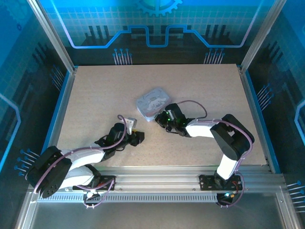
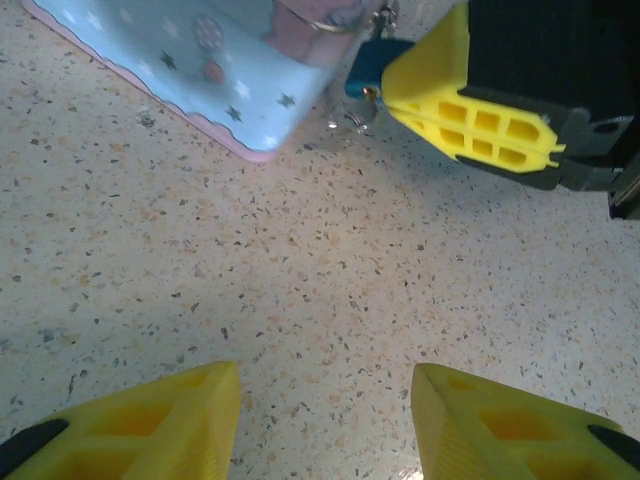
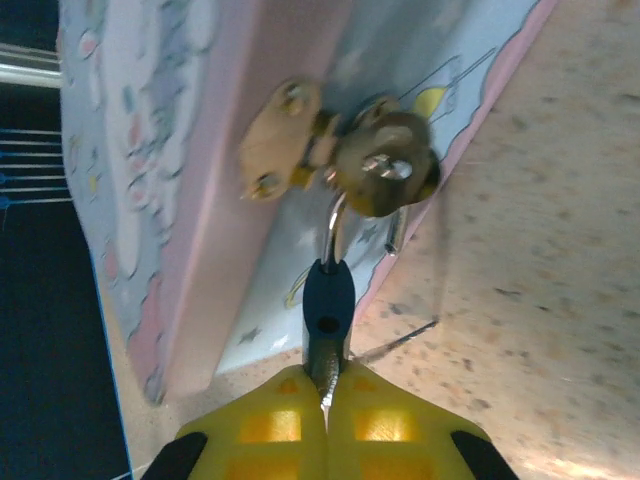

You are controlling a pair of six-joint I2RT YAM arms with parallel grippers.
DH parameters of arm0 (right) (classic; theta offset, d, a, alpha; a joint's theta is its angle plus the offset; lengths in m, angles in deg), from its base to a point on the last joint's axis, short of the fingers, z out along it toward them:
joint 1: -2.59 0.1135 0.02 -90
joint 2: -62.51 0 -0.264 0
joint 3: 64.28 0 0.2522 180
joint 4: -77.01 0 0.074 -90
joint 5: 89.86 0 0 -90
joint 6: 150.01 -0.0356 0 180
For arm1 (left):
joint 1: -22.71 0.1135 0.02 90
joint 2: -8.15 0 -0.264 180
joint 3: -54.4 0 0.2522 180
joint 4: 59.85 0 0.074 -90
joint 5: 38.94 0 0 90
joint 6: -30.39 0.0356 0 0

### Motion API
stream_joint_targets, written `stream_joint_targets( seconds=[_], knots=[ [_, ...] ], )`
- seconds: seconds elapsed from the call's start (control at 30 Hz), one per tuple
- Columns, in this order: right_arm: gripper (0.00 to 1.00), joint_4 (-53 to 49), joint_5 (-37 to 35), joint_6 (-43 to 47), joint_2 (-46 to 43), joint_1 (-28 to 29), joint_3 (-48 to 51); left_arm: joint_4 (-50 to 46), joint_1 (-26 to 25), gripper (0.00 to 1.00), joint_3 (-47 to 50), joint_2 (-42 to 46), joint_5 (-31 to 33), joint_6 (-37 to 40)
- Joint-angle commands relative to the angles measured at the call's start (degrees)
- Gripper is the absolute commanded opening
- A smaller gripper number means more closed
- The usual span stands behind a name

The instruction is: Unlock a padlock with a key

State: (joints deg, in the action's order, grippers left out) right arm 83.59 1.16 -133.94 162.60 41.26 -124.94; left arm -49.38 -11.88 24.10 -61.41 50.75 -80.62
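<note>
**No Words to Read**

No letters or numbers can be read in any view. The tin box (image 1: 152,102) has pictures on it: a large white shape, small stars (image 2: 287,100) and round shapes on light blue, with a pink edge. The back wall (image 1: 95,19) has a blue gear sign (image 1: 158,5) at the top and blue lines (image 1: 119,36) under it. No words stand beside them.

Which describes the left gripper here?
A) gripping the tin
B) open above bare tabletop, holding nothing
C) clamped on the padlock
B: the left gripper is open, with bare tabletop between its fingers, while the padlock sits at the tin beside the right gripper.
</note>
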Motion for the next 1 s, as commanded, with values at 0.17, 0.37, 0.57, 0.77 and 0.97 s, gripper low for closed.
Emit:
stream_joint_targets(
  seconds=[0.17, 0.37, 0.57, 0.77, 0.97],
  knots=[
    [0.00, 1.8, 1.3, 1.7, -1.0, -1.4, 2.4, -1.2, 0.7, 0.49, 0.0, 1.0, -0.6, 0.6],
    [0.00, -1.0, 3.3, 6.4, -4.7, -4.4, 4.6, -1.9, 0.7, 0.49, -0.3, 1.3, -0.7, 0.9],
    [0.00, -8.4, 3.5, 15.0, -11.3, -6.5, 5.3, -3.1, 0.7, 0.49, -1.0, 2.0, -0.7, 1.3],
    [0.00, -22.2, 8.2, 28.7, -20.5, -11.9, 3.3, -8.0, 0.7, 0.50, -1.9, 6.4, -0.1, 2.9],
    [0.00, -36.8, 14.2, 41.3, -25.4, -14.5, -2.4, -18.7, 2.5, 0.52, -5.9, 13.1, 0.9, 4.3]
  ],
)
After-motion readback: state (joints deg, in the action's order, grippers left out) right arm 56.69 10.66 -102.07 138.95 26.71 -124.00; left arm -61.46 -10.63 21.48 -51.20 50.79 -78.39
